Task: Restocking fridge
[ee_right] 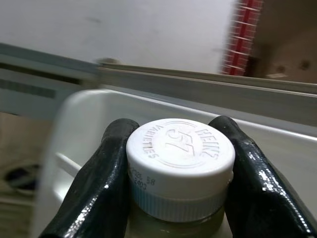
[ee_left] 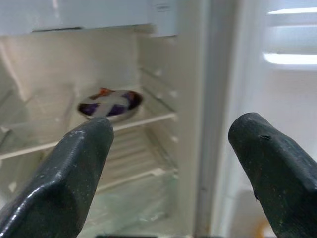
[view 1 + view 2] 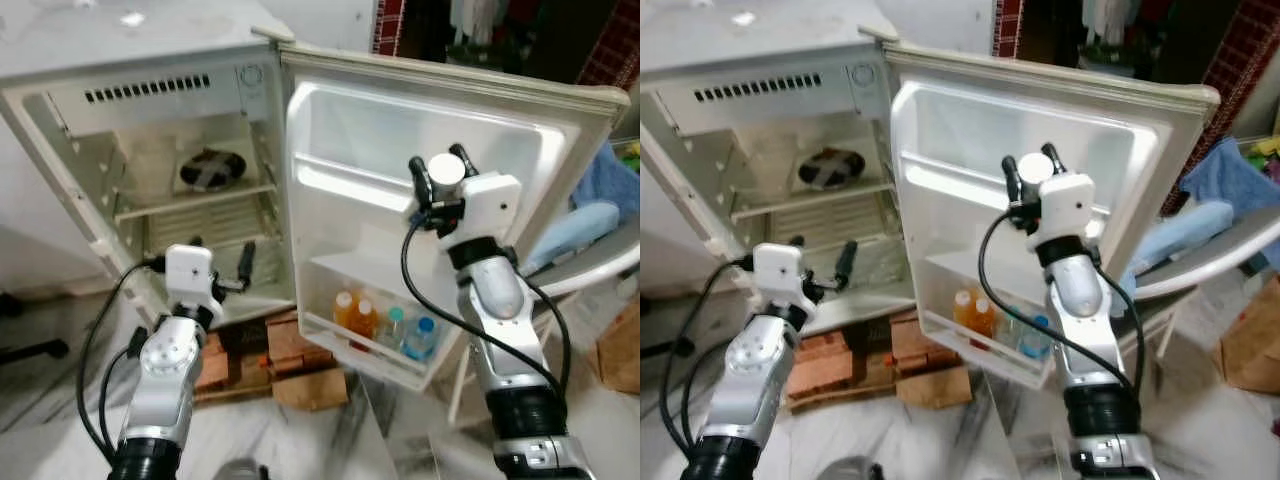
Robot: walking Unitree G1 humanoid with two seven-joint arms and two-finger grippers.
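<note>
Fridge (image 3: 120,110) open; right pincer (image 1: 181,163) grips Heinz-capped bottle (image 1: 179,148); left pincer (image 2: 168,163) wide.

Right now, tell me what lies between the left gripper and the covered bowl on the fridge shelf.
Nothing solid. In the left wrist view, the left gripper stands open, and only open air and bare wire shelf separate it from the covered bowl.

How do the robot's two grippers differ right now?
The right gripper is shut on a white-capped jar, while the left gripper is open and holds nothing. The right gripper is raised in front of the fridge door; the left gripper sits lower, pointing into the fridge compartment toward the foil dish on the shelf. Both have two black fingers on a silver arm.
</note>
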